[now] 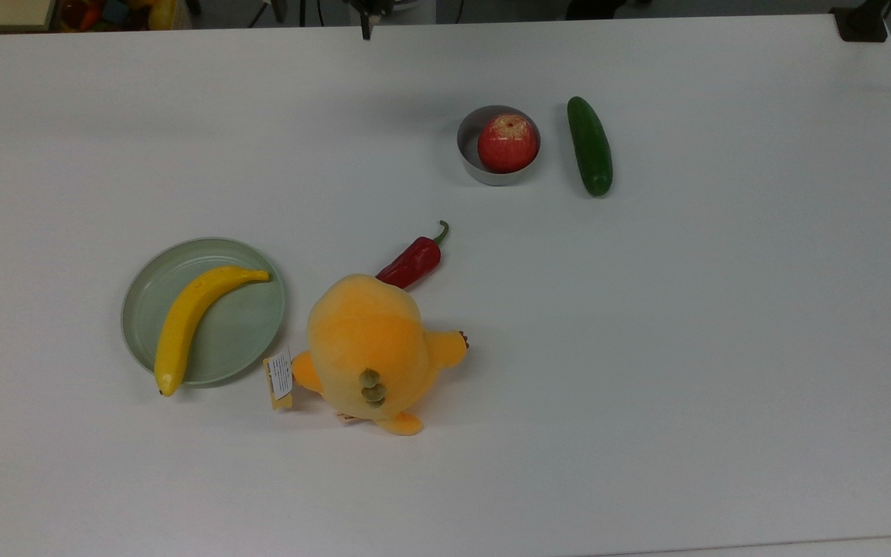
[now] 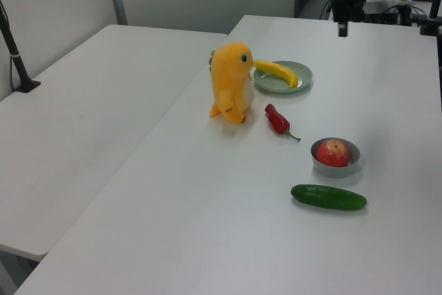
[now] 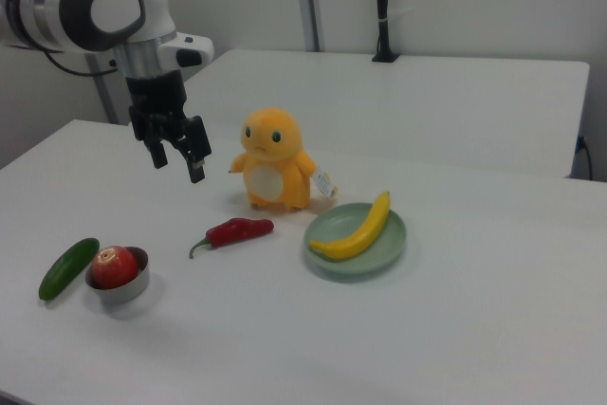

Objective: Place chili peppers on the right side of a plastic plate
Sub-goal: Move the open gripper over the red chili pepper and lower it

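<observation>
I have the two-finger gripper [image 3: 176, 156] hanging in the air in the upper left of the right view, fingers spread apart and pinching nothing, well above the white table [image 1: 685, 325]. In the left view it sits at the top right of the frame [image 2: 342, 24], far beyond the plate.

The glossy dark-red chili pepper with the curved green stem [image 1: 413, 260] lies flat on the table just left of centre in the top view, its tapered tip running under the edge of the orange plush toy [image 1: 372, 352], stem pointing up and to the right. In the right view the pepper [image 3: 235, 231] rests between the small grey metal bowl [image 3: 119, 285] and the pale green round plastic plate [image 3: 379, 255].

The plate [image 1: 240, 333] sits at the top view's middle left, with a yellow banana [image 1: 190, 321] lying across it, one end over the rim. The bare table beside the plate's rim is where I judge the pepper must go, so I have not begun the grasp yet.

The bowl holds a red apple [image 1: 506, 142], and a dark green cucumber [image 1: 589, 145] lies just beside it, both well apart from my path. I expect the plush toy to crowd the approach at the pepper's tip, so I would take it nearer the stem.
</observation>
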Controlling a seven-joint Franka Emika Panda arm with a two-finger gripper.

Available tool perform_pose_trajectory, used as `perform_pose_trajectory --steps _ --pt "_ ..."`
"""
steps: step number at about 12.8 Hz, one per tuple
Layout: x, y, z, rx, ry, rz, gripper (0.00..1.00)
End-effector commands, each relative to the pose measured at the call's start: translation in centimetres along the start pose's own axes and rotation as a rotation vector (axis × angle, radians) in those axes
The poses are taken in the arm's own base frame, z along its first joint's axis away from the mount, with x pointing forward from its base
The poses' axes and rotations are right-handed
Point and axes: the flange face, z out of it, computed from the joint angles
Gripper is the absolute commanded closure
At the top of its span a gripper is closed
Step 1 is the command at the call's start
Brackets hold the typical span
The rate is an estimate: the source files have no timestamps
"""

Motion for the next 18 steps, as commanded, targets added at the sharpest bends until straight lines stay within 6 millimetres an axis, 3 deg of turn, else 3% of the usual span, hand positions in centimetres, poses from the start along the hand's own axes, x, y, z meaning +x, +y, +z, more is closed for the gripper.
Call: perform_pose_trajectory --steps 1,5,8,14,18 --pt "1.8 -2.8 0.6 0.026 0.067 0.145 0.0" --pt "3.1 -6.2 1.1 0.07 0.157 0.248 0.0" --pt "4.5 -9.1 2.9 0.105 0.2 0.302 0.0" --pt "8.3 -11.1 9.8 0.128 0.213 0.479 0.0" --pt "9.8 -12.5 13.9 0.145 0.214 0.523 0.0"
